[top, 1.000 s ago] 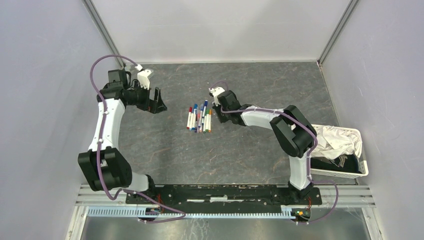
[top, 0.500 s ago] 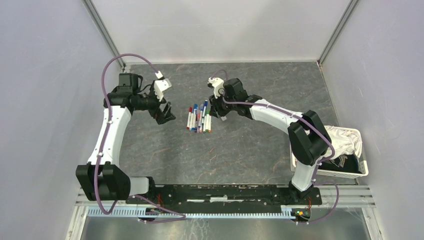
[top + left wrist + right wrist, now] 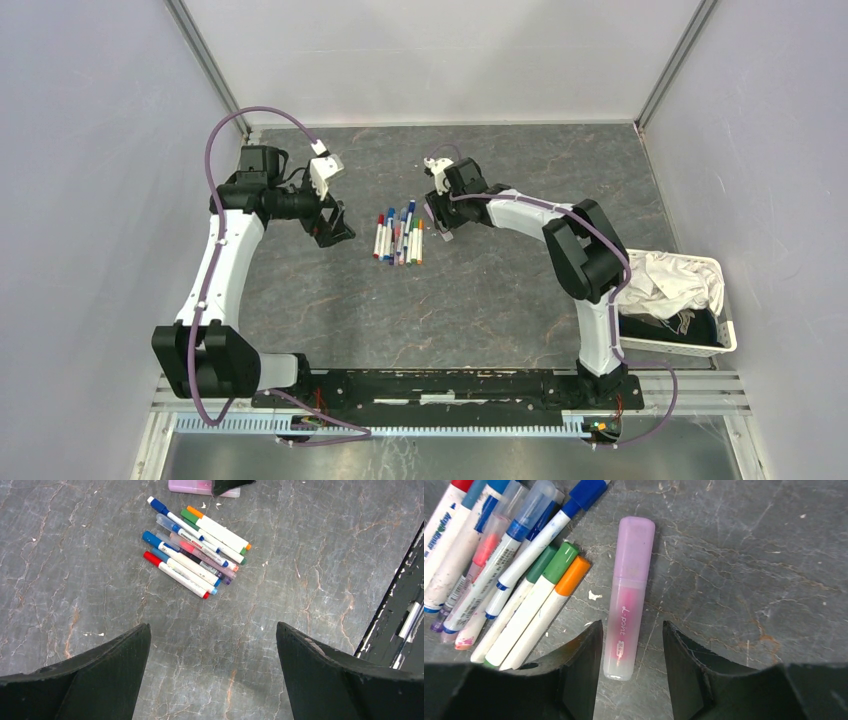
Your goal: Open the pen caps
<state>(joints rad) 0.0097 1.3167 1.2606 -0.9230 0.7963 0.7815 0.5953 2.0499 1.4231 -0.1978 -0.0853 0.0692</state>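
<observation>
Pale grey walls enclose a dark marbled desk; a white basket of cloth sits at its right edge. The pens lie bunched mid-desk, pen caps on. The left pincer gapes wide left of them; the right pincer stands apart astride the pink-lilac marker.

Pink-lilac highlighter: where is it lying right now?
Right wrist view: the highlighter lies flat on the table, just image-right of the orange-capped pen at the bundle's edge, its lower end between the open fingers of the right gripper.
</observation>
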